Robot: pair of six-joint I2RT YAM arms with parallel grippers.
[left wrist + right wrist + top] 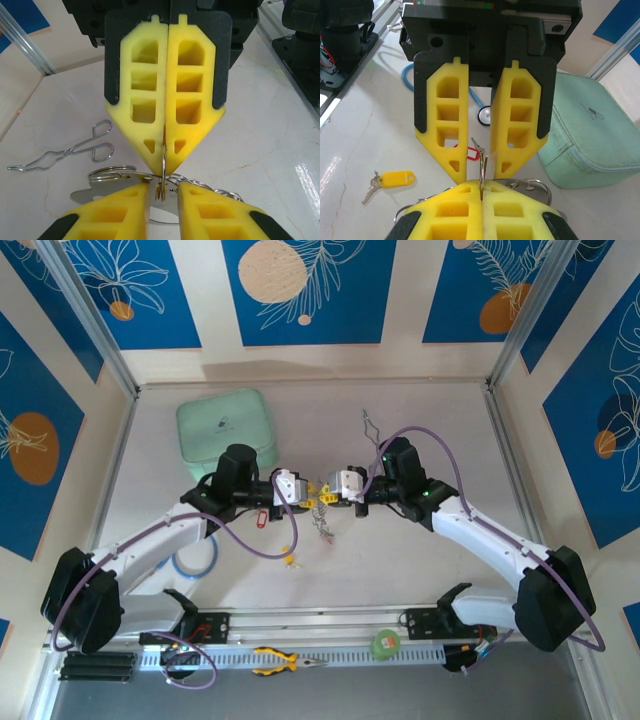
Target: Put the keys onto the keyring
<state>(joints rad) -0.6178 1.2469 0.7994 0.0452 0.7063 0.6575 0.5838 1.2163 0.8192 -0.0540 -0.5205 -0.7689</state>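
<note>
Threading under way, with keys left loose.
Right gripper (481,187) pinches keyring (163,160) on near side of mint case (590,140); left gripper (162,189) narrowly spread around it, not clamped. Yellow-tag key (395,178) and red-tag key (262,520) lie unthreaded, also near side.

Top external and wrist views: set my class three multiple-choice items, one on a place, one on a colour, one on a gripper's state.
1. Where do the yellow-handled pliers lie?
A by the far wall; B at the near edge, between the arm bases; C by the right wall.
2. What colour is the tag on the key at the left of the right wrist view?
A yellow; B blue; C white.
3. How is the right gripper?
A wide open; B shut on the keyring; C shut on nothing.

Answers:
1 B, the top view shows them in front of the bases.
2 A, the tag is plainly yellow.
3 B, its fingers meet on the thin metal edge.
</note>
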